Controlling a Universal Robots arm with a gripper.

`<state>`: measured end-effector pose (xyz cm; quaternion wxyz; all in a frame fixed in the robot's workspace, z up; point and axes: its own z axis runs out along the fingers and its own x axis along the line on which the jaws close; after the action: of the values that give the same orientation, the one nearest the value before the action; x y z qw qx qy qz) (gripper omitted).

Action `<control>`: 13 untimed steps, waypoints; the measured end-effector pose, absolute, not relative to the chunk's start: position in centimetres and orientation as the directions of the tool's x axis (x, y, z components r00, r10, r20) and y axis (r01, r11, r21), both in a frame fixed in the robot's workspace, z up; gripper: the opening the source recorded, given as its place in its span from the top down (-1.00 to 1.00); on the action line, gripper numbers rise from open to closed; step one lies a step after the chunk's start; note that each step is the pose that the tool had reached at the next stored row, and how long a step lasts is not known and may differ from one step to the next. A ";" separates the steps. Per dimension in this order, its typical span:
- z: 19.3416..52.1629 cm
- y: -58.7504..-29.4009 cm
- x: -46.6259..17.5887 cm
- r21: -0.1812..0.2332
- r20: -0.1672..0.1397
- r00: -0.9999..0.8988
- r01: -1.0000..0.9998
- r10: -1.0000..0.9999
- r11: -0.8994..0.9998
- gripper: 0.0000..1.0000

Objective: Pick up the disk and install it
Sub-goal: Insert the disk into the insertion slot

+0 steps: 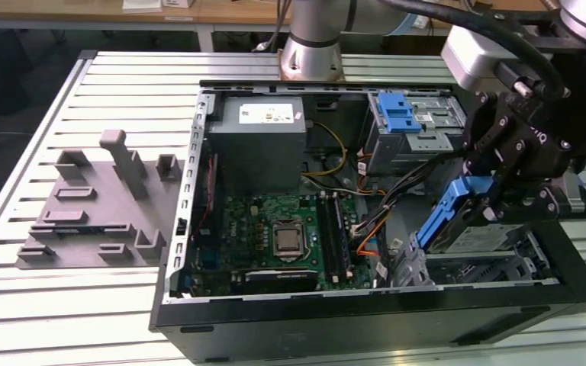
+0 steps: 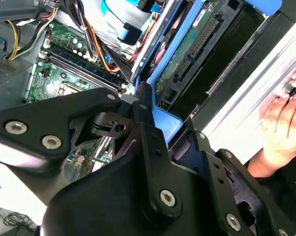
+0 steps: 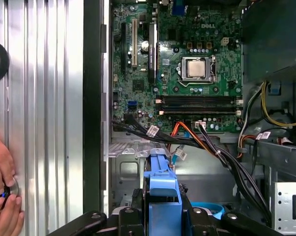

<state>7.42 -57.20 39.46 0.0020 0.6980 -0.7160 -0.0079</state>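
Fingers [image 3: 189, 221] clamped on the disk [image 1: 444, 219], mid-install.
They pinch its blue carrier frame; the disk hangs tilted over the drive bay [image 1: 491, 263], at the exterior view's right of the open case [image 1: 375, 314]. Seating it, I'd say, calls for squaring it to the bay.

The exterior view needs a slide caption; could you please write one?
Black gripper holding the blue-framed silver metal disk tilted over the grey metal drive bay of the open black computer case.
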 end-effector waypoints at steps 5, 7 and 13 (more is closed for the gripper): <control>39.0 -57.2 7.4 0.014 -0.008 -0.026 -1.000 -1.000 0.025 0.27; 38.8 -57.2 7.4 0.014 -0.008 -0.026 -1.000 -1.000 0.025 0.27; 38.3 -57.2 7.4 0.014 -0.008 -0.026 -1.000 -1.000 0.026 0.27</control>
<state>7.42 -57.20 38.31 0.0020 0.6980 -0.7161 -0.0079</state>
